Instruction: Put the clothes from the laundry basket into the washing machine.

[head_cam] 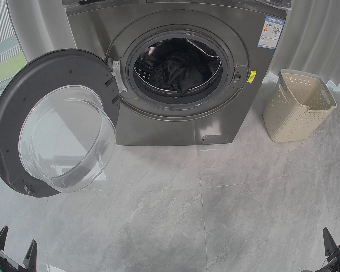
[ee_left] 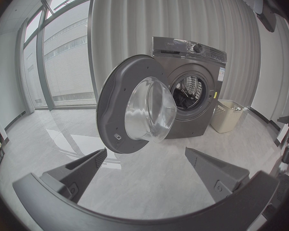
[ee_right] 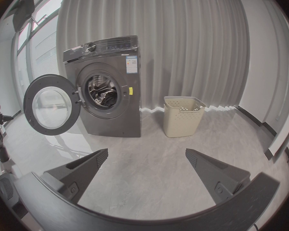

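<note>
- Head view — washing machine [head_cam: 158, 133] stands straight ahead, its door [head_cam: 22, 95] swung wide toward the robot's left. Dark clothes [head_cam: 177, 72] lie heaped in the drum, one fold reaching down to the front lip. Laundry basket [head_cam: 291, 118] sits upright on the floor [head_cam: 177, 216] just beside the machine, on its right. No garment shows in the part of its inside that can be seen; the bottom is hidden. Left gripper [head_cam: 18, 238] and right gripper [head_cam: 336, 225] are low at the near edge, well apart from both machine and basket.
- Left wrist view — left gripper [ee_left: 145, 149] has its fingers spread wide, nothing between them. Door in front, drum with the dark load behind it, basket [ee_left: 226, 119] farther right.
- Right wrist view — right gripper [ee_right: 146, 149] also spread and holding nothing. Basket [ee_right: 183, 119] faces it more squarely than the drum does; nothing pokes above its rim.
- Judgement: loading looks nearly or fully done. Worth checking the basket bottom first — the right arm is the better placed. If a piece remains, come down through the open top clear of the rim, pinch a bunched fold, and release deep in the drum so nothing trails over the lip.
</note>
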Controlling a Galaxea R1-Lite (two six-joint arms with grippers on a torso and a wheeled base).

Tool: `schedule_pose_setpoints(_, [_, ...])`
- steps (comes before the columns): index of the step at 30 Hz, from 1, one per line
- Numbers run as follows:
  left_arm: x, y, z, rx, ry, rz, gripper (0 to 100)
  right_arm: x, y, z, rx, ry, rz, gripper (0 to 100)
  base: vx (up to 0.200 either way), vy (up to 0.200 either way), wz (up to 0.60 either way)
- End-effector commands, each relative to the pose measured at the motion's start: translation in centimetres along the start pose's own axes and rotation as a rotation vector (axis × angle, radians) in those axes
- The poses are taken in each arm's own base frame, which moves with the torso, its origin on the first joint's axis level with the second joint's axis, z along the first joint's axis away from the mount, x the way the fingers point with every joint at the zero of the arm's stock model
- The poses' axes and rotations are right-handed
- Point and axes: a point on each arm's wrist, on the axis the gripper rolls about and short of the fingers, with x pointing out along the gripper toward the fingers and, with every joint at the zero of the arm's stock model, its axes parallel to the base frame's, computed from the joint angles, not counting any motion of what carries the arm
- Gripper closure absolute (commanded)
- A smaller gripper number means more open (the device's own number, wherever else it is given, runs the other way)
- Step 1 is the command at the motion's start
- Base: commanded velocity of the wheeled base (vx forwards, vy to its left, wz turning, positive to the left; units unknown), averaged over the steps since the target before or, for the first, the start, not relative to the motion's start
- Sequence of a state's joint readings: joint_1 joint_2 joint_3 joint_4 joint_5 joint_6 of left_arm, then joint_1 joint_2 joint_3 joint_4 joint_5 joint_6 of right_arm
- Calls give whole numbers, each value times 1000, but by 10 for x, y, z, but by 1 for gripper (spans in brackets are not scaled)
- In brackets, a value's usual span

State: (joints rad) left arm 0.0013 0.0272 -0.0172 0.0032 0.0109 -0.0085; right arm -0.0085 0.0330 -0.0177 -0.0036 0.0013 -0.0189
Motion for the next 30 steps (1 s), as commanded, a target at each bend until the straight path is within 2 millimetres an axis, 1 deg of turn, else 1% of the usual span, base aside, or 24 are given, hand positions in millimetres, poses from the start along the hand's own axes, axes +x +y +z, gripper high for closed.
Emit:
schedule_pose_setpoints(1, [-1, 0, -6, -2, -9, -8, 0, -1, 0, -6, -4, -13, 7, 0, 0, 200, 0])
schedule_pose_setpoints(17, [-1, 0, -5, 4, -10, -8, 0, -1, 0, -6, 0, -13, 7, 0, 0, 200, 0])
schedule_pose_setpoints(23, [-1, 0, -5, 2, -10, -11, 0, -1, 0, -6, 0, -13, 5, 0, 0, 0, 0])
schedule_pose_setpoints(29, [-1, 0, -6, 4, -9, -6, 0, -1, 0, -6, 2, -13, 4, 0, -200, 0, 0])
schedule_pose_setpoints(30, [-1, 0, -6, 2, -9, -6, 0, -1, 0, -6, 2, -13, 4, 0, 0, 0, 0])
